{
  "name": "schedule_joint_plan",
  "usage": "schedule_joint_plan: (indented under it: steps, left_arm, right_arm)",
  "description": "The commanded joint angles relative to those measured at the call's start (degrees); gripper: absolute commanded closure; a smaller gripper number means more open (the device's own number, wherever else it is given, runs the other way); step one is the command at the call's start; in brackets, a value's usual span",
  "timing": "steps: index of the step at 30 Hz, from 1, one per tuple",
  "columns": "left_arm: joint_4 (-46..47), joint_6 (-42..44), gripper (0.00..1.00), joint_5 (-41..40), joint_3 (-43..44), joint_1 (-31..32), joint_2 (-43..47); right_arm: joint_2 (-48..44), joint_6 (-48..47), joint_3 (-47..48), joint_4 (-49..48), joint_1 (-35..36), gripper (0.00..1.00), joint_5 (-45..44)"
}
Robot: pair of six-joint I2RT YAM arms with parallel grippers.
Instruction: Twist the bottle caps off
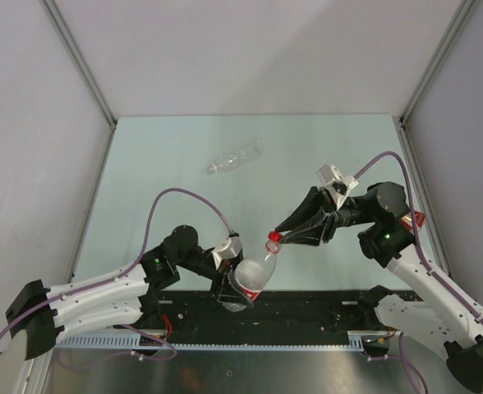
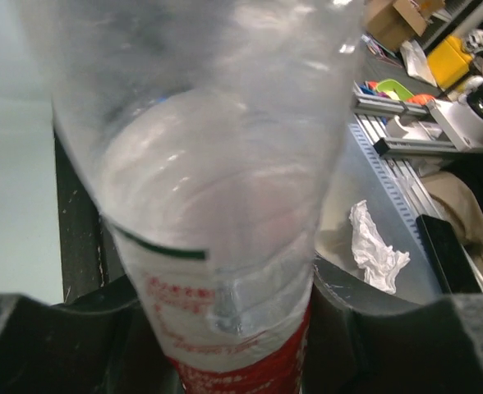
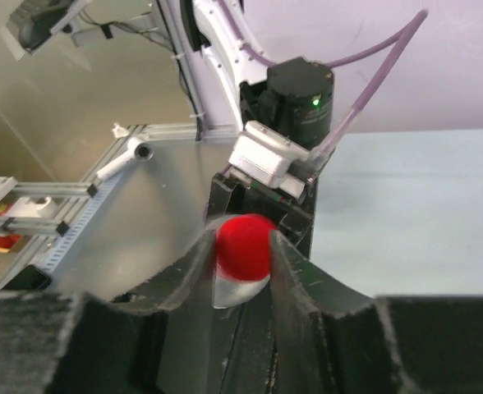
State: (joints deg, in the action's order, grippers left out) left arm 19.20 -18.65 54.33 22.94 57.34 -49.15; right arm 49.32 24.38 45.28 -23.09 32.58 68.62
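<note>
- counts: two bottles clearly in view, one cap, two grippers. a red-and-white scrap (image 1: 414, 218) behind the right arm (image 1: 389, 234) is too hidden to call.
- left gripper (image 1: 232, 291) is clamped on the lower body of the labelled bottle (image 1: 254, 275), over the black strip (image 1: 307, 305) at the table's near edge. bottle base is cut off in the left wrist view.
- its long axis tilts from near-left base to far-right neck, cap end toward the right arm.
- right gripper (image 3: 243, 256) is closed on the red cap (image 3: 243, 245), cap on the neck.
- crinkled bottle (image 1: 235, 158) lies on its side far mid-table (image 1: 159, 164), well apart, axis near-left to far-right. its cap is too small to make out.
</note>
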Motion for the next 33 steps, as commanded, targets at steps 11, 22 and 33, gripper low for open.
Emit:
schedule_joint_plan:
  steps: [11, 22, 33]
  left_arm:
    - [8.94, 0.36, 1.00, 8.28, 3.19, 0.31, 3.16]
    - [9.01, 0.45, 1.00, 3.55, 0.61, 0.31, 6.50]
    - [9.06, 2.65, 1.00, -0.30, 0.96, -0.41, 4.95]
  right_arm:
    - [-1.73, 1.94, 0.53, -6.51, -1.97, 1.00, -0.16]
    - [-0.85, 0.19, 0.60, -2.97, -1.96, 1.00, -3.38]
    - [-2.03, -2.91, 0.60, 3.50, -2.64, 0.86, -7.20]
